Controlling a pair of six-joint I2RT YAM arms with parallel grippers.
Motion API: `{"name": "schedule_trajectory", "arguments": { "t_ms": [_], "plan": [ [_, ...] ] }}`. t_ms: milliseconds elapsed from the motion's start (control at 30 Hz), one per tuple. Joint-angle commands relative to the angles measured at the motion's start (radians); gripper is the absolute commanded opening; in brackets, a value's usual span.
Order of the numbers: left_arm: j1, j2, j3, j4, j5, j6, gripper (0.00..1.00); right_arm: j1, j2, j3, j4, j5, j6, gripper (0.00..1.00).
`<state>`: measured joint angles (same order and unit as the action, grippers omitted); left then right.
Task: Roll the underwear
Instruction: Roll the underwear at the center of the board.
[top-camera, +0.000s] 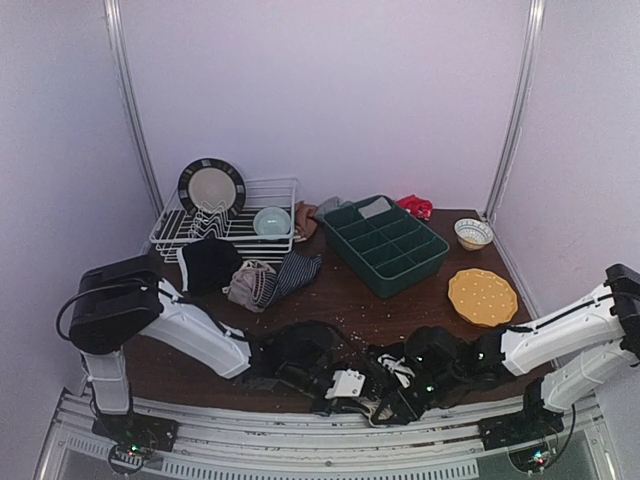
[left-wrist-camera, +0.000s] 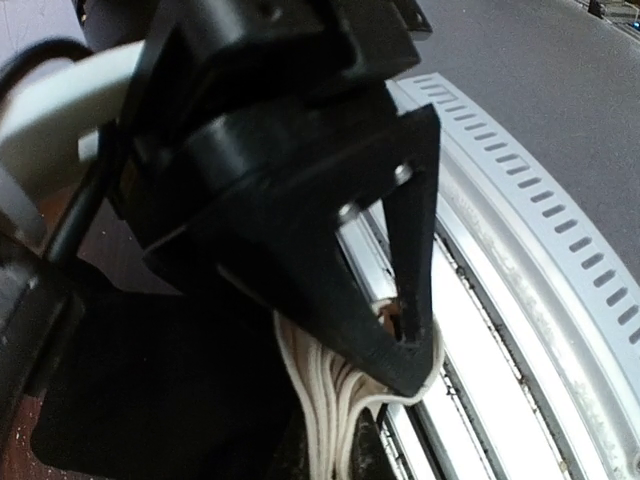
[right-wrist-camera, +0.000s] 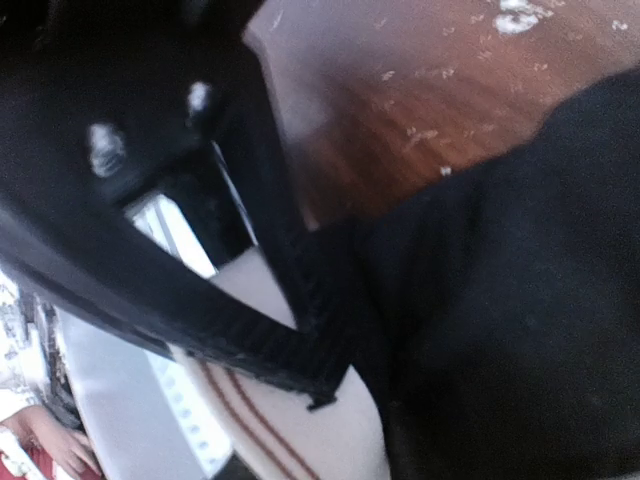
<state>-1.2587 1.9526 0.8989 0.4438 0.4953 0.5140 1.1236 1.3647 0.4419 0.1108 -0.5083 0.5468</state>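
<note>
A black pair of underwear (top-camera: 390, 370) with a white waistband lies at the table's near edge, between both grippers. My left gripper (top-camera: 348, 384) (left-wrist-camera: 405, 350) is shut on the bunched white waistband (left-wrist-camera: 330, 400), which hangs in folds below the tips. In the right wrist view my right gripper (top-camera: 395, 386) (right-wrist-camera: 322, 378) has its tips close together over the red-striped white waistband (right-wrist-camera: 300, 440), beside the black cloth (right-wrist-camera: 500, 300). Blur hides whether it pinches anything. More underwear sits in a pile at the back left: black (top-camera: 210, 262), beige-grey (top-camera: 250, 285) and striped navy (top-camera: 297, 272).
A white dish rack (top-camera: 170, 232) with a plate (top-camera: 211, 187) and a mint bowl (top-camera: 271, 221) stands at the back left. A green divided tray (top-camera: 385, 245) is behind centre. A yellow plate (top-camera: 483, 297) and a small bowl (top-camera: 473, 233) sit on the right. The slotted metal rail (left-wrist-camera: 540, 260) runs along the near edge.
</note>
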Motion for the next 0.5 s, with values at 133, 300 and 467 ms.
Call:
{"name": "schedule_trajectory", "arguments": {
  "t_ms": [133, 300, 467],
  "plan": [
    [0.021, 0.020, 0.002, 0.052, 0.047, -0.129, 0.00, 0.024, -0.238, -0.009, -0.108, 0.183, 0.021, 0.52],
    [0.044, 0.010, 0.005, 0.023, 0.087, -0.246, 0.00, 0.057, -0.398, -0.014, -0.226, 0.366, 0.024, 0.55],
    [0.074, 0.019, 0.047, -0.027, 0.160, -0.367, 0.00, 0.068, -0.513, -0.081, -0.218, 0.475, 0.045, 0.55]
  ]
}}
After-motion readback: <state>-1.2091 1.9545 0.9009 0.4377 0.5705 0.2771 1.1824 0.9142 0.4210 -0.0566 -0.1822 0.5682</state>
